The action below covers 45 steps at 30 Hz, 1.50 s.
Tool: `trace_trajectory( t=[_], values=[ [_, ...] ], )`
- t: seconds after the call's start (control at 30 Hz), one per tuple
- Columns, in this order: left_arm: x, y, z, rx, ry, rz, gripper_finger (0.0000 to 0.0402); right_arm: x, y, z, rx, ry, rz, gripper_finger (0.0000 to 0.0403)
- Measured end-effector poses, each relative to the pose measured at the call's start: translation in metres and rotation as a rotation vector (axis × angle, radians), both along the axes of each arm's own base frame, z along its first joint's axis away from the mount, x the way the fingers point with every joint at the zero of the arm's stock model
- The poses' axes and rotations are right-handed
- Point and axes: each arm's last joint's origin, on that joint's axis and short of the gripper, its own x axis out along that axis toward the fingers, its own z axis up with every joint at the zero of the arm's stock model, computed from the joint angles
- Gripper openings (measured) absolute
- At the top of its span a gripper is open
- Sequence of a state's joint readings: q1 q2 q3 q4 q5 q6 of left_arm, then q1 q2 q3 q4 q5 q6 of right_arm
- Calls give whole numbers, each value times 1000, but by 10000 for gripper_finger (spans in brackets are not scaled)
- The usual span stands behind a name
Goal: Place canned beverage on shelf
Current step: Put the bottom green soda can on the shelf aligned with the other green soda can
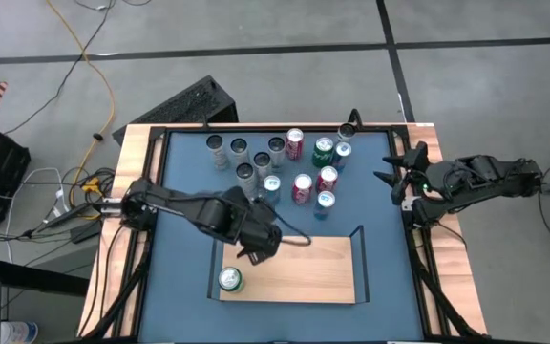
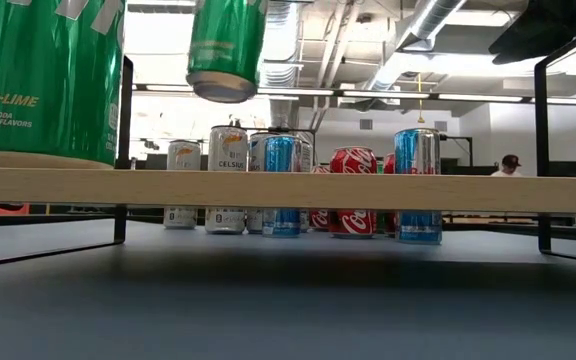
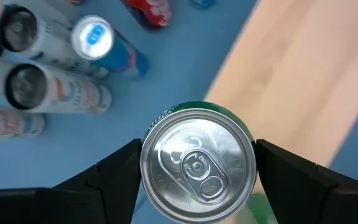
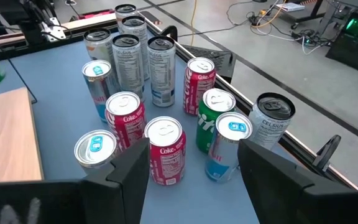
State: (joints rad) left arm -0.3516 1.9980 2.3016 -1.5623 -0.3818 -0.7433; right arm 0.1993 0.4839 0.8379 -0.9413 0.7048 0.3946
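Green cans: 1 on the shelf [image 1: 294, 269], 1 clamped in left pincer [image 3: 194, 171]; right pincer [image 4: 191, 180] apart.

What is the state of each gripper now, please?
Left gripper: closed on a green can, held above the shelf.
Right gripper: open, empty, at the table's right edge.

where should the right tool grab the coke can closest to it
Grip the Coke can across its round side wall, coming from above with the right tool. It stands upright, and the blue cans beside it leave little room for a sideways approach.
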Motion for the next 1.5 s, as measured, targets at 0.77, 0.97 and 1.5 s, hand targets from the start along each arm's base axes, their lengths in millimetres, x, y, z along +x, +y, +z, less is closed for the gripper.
trace_trajectory(
  t=[0.77,0.97,1.5],
  values=[
    [-1,-12,-38,-3,89,-34,265,0,0,0,-3,2,0,246],
    [-15,-5,-35,8,40,0,265,0,0,0,-3,3,0,246],
    [-45,2,-62,-94,-93,93,265,0,0,0,-3,2,-1,246]
  ],
)
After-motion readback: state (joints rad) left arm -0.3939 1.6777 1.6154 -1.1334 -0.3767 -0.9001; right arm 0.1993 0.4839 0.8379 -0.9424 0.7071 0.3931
